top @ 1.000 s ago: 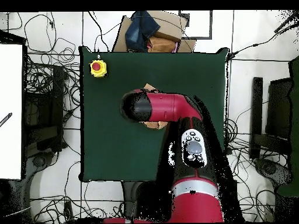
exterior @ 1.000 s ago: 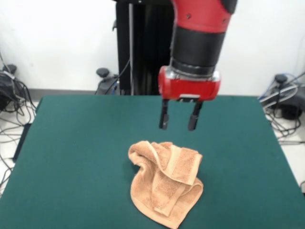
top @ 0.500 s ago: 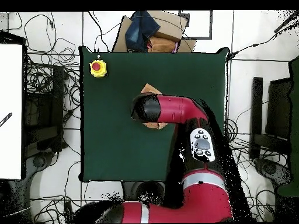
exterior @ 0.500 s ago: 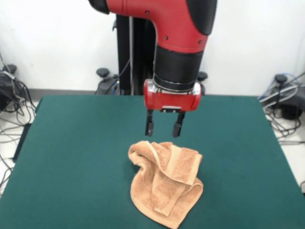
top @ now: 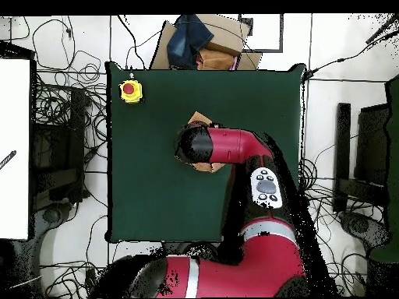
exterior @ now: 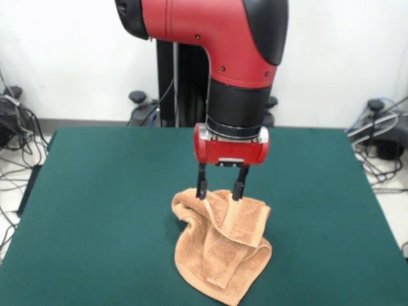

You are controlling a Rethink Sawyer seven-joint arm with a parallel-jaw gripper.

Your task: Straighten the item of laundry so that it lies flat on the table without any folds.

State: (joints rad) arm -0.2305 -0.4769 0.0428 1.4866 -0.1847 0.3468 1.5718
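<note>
The table [exterior: 95,210] has a matte, dark green, cloth-like top and stands before a white wall, with tangled cables [exterior: 16,137] on the pale floor at both sides; from overhead a yellow box with a red button [top: 130,91] sits near one corner. Near the table's middle the peach-orange terry towel [exterior: 223,245] lies crumpled in soft, thick folds, a woven band showing on its upper flap. The gripper [exterior: 221,191] hangs straight down with its dark fingers spread apart, tips at the towel's top edge.
</note>
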